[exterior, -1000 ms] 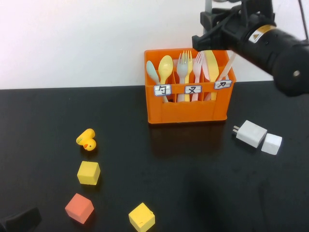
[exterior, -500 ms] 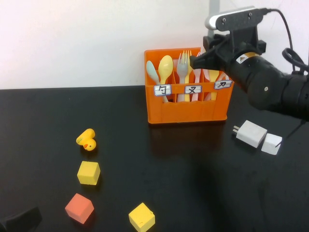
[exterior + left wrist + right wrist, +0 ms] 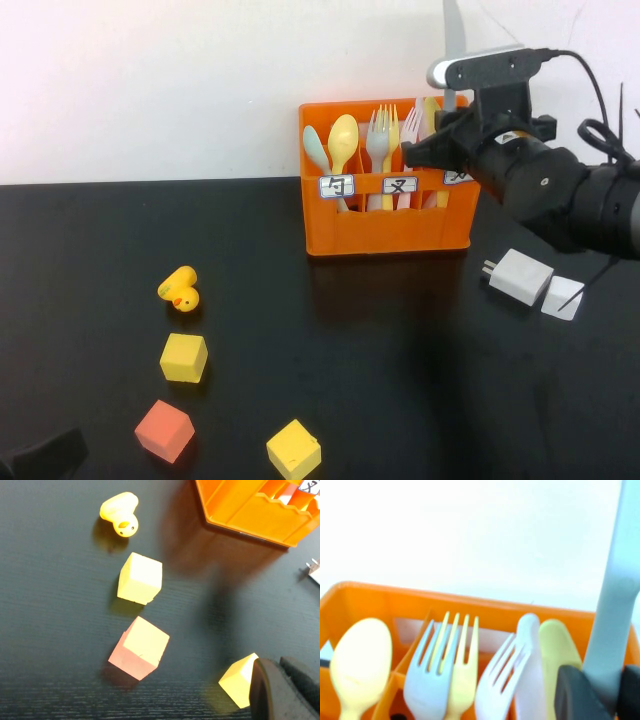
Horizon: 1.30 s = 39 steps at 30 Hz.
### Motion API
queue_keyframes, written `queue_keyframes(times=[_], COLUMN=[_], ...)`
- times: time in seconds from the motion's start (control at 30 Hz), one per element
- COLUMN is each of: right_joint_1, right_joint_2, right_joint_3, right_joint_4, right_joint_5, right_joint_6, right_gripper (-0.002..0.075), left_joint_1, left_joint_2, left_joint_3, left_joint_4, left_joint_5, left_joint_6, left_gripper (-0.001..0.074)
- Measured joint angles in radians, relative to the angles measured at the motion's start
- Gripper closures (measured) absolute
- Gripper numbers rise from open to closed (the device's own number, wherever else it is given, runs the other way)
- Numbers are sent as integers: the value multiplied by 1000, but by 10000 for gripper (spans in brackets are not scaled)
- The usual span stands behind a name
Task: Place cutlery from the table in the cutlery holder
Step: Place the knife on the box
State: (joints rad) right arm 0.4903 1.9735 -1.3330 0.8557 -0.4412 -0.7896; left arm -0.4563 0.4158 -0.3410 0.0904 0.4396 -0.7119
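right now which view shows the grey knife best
The right wrist view: the grey knife rises large, its lower part clamped in the right pincer above the cutlery holder. The high view shows only its thin blade. The left wrist view misses it, showing the left pincer beside blocks.

The right end effector (image 3: 612,692) is gripping the grey knife (image 3: 616,600) between dark fingers (image 3: 577,692), holding it upright above the orange holder (image 3: 385,600); a yellow spoon (image 3: 360,662), grey fork (image 3: 427,672), yellow fork (image 3: 462,672) and white fork (image 3: 495,680) are standing inside.
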Motion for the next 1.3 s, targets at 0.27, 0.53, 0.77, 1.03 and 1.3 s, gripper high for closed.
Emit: queue_keyframes(times=[0.27,0.53,0.77,1.03,1.3], right_joint_1=[0,0,0,0,0], right_joint_2=[10,-6,-130,-464,-769], right_joint_3=[0,0,0,0,21], right_joint_4=[33,55,56,27,-193], right_joint_5=[8,8,65,462,877], right_joint_6=[-2,12,-13,-374,-446], right_gripper=[494,367,384,685,722], left_joint_1=[0,0,0,0,0], left_joint_2=[0,0,0,0,-22], left_joint_3=[0,0,0,0,0], left_joint_4=[0,-2,-4,25,154], left_joint_5=[0,0,0,-67,-108], left_joint_6=[0,0,5,25,31], left_gripper=[736,736,736,736,736])
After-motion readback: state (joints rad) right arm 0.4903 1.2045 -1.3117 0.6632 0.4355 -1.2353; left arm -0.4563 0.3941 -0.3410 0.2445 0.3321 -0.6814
